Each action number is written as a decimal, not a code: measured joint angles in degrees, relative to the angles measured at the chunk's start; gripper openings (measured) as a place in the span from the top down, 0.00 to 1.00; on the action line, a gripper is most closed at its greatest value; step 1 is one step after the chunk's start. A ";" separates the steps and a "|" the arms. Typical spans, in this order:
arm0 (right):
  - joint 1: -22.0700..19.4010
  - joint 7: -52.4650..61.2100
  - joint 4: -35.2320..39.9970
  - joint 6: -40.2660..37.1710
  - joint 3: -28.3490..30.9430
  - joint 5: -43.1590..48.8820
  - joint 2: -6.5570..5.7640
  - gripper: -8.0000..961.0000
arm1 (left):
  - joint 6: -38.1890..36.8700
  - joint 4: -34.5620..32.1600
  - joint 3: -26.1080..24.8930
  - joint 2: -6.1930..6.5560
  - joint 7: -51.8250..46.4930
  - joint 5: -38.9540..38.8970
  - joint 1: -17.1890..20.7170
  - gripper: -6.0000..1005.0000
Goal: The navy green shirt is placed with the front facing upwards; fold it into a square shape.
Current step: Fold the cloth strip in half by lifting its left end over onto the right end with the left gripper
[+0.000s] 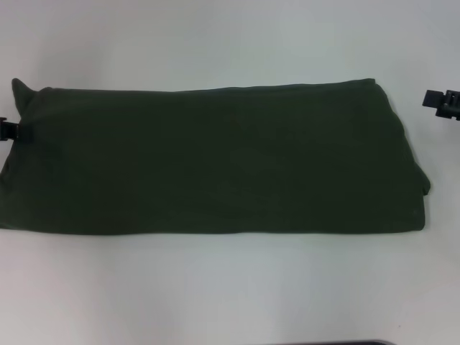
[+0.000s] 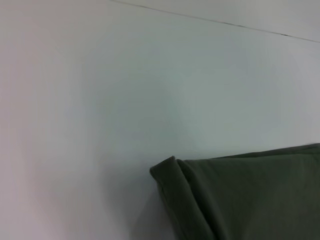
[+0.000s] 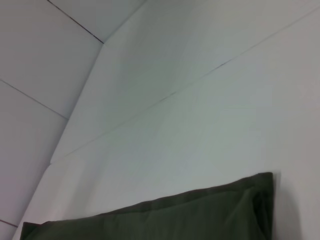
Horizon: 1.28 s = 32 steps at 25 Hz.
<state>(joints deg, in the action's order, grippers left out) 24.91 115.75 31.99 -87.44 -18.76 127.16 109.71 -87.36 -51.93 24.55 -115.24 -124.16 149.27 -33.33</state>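
Note:
The navy green shirt [image 1: 215, 162] lies on the white table as a long folded band running left to right, plain cloth side up, with no lettering or collar showing. Only the tip of my left gripper [image 1: 8, 129] shows, right at the shirt's left end near its far corner. My right gripper [image 1: 440, 103] hovers at the frame's right edge, a short way off the shirt's right end and not touching it. A folded corner of the shirt [image 2: 240, 200] shows in the left wrist view. In the right wrist view, the shirt's far edge [image 3: 175, 215] is visible.
White tabletop [image 1: 230, 287] surrounds the shirt on all sides. Thin seam lines [image 3: 165, 97] cross the table surface beyond the shirt. A dark strip [image 1: 359, 343] shows at the near edge of the head view.

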 joint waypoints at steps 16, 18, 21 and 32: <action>2.43 -0.75 0.00 0.90 -3.29 0.03 1.90 0.23 | -3.85 -2.71 1.22 -0.35 -2.91 0.40 -0.16 0.95; 2.69 -0.77 0.00 1.30 -3.89 0.01 2.11 0.23 | -4.66 -2.78 1.22 -0.42 -3.08 -0.35 -0.32 0.95; 2.99 -0.96 0.00 1.46 -4.36 0.00 2.32 0.23 | -5.75 -3.86 1.20 -0.47 -3.61 -1.27 -0.41 0.95; 4.06 -1.37 -0.09 1.67 -5.43 0.02 3.06 0.23 | -10.39 -5.71 0.99 -0.34 -4.43 -9.56 0.08 0.94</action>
<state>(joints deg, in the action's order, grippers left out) 28.97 114.39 31.90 -85.77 -24.19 127.18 112.77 -97.76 -57.63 25.54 -115.57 -128.59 139.71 -33.25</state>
